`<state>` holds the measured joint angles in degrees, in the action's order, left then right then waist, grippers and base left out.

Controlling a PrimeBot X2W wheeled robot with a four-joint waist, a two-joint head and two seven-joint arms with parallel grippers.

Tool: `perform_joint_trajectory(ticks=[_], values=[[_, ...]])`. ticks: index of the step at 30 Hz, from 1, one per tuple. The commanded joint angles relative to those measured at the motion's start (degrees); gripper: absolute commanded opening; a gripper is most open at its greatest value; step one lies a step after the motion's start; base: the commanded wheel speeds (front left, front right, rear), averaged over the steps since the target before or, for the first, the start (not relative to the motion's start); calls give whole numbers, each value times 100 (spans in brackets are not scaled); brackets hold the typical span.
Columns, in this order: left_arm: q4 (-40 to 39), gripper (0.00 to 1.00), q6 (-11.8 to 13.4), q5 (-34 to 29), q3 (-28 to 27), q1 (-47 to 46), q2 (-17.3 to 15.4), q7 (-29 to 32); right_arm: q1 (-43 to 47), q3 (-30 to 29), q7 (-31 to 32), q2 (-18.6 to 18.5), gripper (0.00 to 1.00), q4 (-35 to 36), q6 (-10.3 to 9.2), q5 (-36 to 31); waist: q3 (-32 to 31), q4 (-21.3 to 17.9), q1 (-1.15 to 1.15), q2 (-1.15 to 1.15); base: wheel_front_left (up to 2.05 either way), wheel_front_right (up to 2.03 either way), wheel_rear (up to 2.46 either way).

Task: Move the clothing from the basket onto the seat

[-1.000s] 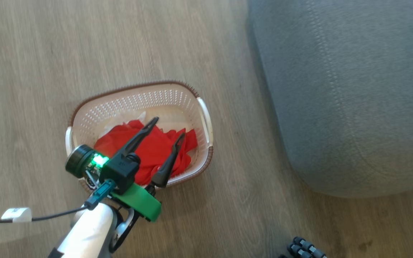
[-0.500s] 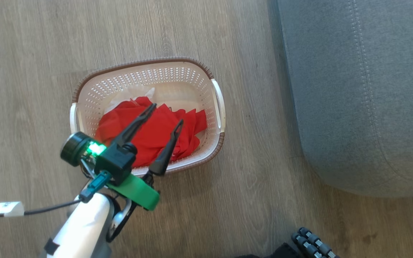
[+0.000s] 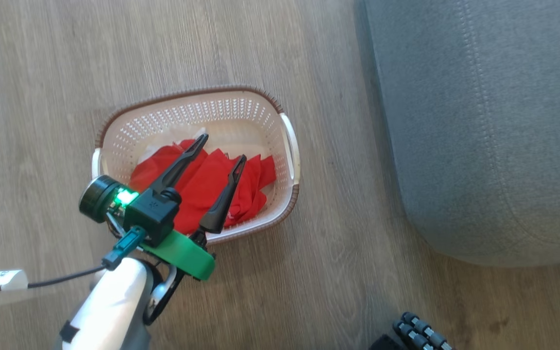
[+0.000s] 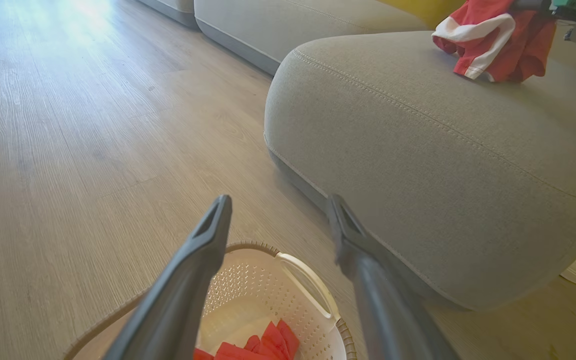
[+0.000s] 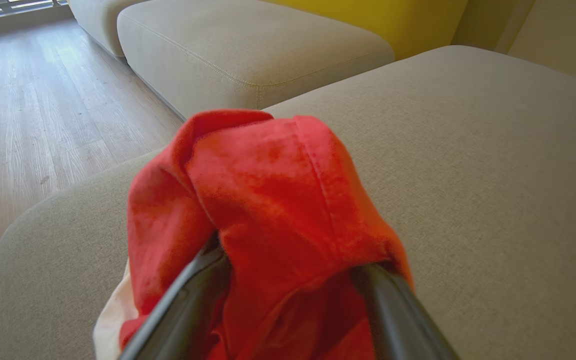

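Dark fingers of the left tool (image 3: 224,147) stand well apart, holding nothing, over red clothing (image 3: 202,184) heaped in the basket (image 3: 260,104), which sits on the wooden floor (image 3: 42,73) beside the seat (image 3: 494,121). A red garment (image 5: 268,190) covers the right tool (image 5: 290,265) fingertips over the seat; the finger shafts stand apart, and whether it grips cannot be told.

The left gripper (image 3: 224,147) hangs spread over the basket (image 3: 221,109) — red clothing (image 3: 202,184) inside, seat (image 3: 479,121) beside.
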<state>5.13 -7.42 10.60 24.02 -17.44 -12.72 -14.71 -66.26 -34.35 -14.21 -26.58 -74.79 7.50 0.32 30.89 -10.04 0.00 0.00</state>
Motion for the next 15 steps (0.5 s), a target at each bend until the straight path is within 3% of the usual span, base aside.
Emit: perform_joint_trajectory(ticks=[1, 15], values=[[-132, 100, -7, 5, -156, -43, -17, -29, -62, 4, -53, -92, 100, 130, -1, -79, -101, -37, 0, 0, 0, 0, 0], [144, 100, -7, 156, -36, 162, 582, -29, 57, 264, 118, -294, 100, 99, -1, -471, -1294, -119, 0, 0, 0, 0, 0]])
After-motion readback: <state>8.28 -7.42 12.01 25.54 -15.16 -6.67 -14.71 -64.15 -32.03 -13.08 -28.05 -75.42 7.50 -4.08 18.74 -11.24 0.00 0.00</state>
